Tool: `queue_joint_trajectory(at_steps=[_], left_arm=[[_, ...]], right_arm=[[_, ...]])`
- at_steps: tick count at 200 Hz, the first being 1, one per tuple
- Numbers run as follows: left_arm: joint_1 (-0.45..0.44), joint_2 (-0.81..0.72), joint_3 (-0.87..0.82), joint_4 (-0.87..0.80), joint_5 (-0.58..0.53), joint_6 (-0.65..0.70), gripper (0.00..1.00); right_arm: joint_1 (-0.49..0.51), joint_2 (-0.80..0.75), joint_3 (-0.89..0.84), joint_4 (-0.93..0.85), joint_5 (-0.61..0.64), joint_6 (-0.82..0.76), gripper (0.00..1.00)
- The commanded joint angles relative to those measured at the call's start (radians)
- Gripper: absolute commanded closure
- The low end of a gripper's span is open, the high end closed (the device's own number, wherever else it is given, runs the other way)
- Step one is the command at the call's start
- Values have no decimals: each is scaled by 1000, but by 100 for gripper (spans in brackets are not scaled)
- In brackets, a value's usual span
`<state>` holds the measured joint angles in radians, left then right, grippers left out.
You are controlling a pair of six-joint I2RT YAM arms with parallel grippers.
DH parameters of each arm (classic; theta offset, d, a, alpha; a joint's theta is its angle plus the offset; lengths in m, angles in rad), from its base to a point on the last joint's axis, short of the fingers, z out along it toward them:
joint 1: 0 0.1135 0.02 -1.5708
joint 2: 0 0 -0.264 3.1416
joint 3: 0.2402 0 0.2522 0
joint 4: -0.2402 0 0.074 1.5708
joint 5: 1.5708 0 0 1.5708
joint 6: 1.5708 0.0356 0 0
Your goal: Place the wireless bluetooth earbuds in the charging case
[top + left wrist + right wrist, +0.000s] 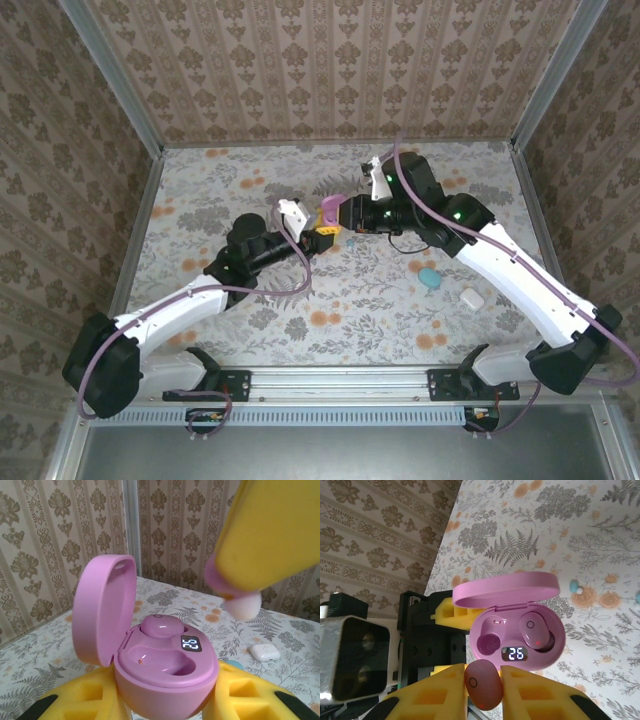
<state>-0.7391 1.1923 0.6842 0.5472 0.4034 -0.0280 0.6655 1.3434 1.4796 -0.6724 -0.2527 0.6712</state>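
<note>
While the left gripper (167,702) is clamping the open pink charging case (167,672) between its yellow fingers (80,702) at the bottom of the left wrist view, the right gripper (483,677) is pinching a pink earbud (483,686) at the bottom centre of its own view, its jaws closed snugly on the bud. In the overhead view both claws are meeting just above the middle of the frame, with the lid (330,208) of the case standing up between them. Another bud, the seated earbud (536,630), is already sitting in the right-hand socket as the right wrist camera sees it, and the little display (514,653) below it is glowing. The empty socket (487,643) is lying to its left. The pinched bud is hovering just in front of the case's rim, near that empty socket but apart from it. I am therefore judging the pink pair to be half done, with this bud needing to be lined up, lowered and let go. A small light blue earbud (574,585) is lying loose on the flowered table (600,525) at the right of the frame. A teal case (430,277) and a white case (472,297) are waiting at the lower right of the overhead view, so that part is looking untouched.
</note>
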Motion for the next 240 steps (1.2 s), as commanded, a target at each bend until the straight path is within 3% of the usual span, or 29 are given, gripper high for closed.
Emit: queue_joint_trajectory(at_steps=[1,131,240], left_arm=[[-11,4,38,42,3,24,68],[-46,-6,15,81,-127,60,69],[-62,-5,21,71,-121,74,69]], right_arm=[[11,11,37,52,-27,36,77],[78,95,133,-109,191,45,78],[85,111,124,-53,231,54,78]])
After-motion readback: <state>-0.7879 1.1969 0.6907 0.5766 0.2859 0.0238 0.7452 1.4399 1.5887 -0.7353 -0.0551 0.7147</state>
